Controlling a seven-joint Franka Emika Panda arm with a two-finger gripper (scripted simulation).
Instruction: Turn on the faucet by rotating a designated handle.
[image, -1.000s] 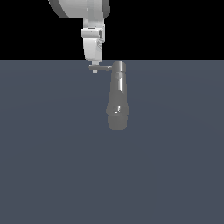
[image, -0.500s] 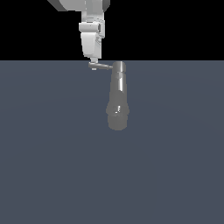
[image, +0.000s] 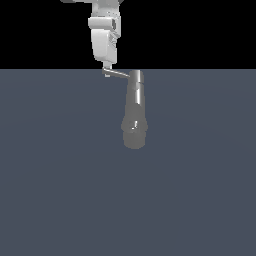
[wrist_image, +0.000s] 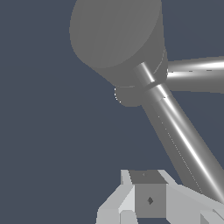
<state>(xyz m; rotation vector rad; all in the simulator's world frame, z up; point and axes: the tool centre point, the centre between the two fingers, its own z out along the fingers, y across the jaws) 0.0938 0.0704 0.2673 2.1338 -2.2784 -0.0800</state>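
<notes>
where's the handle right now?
In the exterior view the handle sticks out from the faucet's narrow cap toward that view's left, with the gripper at its outer tip.

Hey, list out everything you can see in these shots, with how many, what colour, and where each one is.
faucet: one, glossy grey, middle of the exterior view, narrow cap up at the floor's far edge, bulbous end nearer the camera.
handle: one, grey, thin bar sticking out from the faucet's cap toward the exterior view's left.
floor: one, dark blue-grey, fills the lower part of the exterior view.
background: black, above the floor.
gripper: one, white, coming down from the top of the exterior view, tip at the handle's outer end; open or shut cannot be told.
</notes>
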